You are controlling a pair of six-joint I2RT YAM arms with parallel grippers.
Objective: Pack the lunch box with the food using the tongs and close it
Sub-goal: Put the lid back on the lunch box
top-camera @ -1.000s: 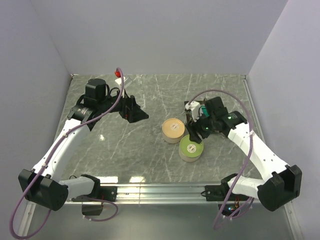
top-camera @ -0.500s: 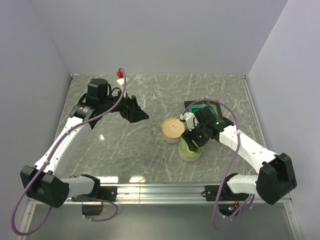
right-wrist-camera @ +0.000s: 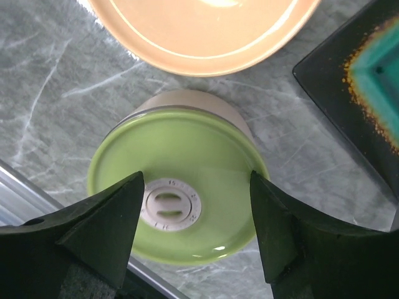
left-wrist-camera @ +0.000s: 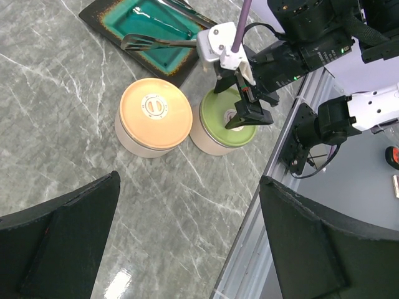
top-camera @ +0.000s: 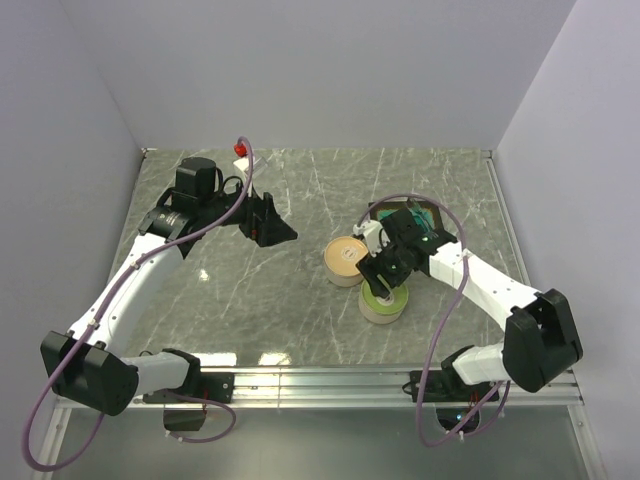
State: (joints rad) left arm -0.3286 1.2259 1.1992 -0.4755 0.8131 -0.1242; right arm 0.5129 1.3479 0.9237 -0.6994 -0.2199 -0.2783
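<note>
The lunch box shows as two round tins side by side, one with a green lid and one with an orange lid. Both lids are on. My right gripper hangs open just above the green lid, its fingers spread over the lid and its white centre knob, gripping nothing. The silver tongs lie across the teal tray. No food shows in any view. My left gripper is open and empty, high over the back left of the table.
The teal tray with its dark rim sits just behind the tins, partly under my right arm. A metal rail runs along the table's near edge. Grey walls close in the back and both sides.
My right gripper has come down closer to the green lid. The left arm has barely moved.
</note>
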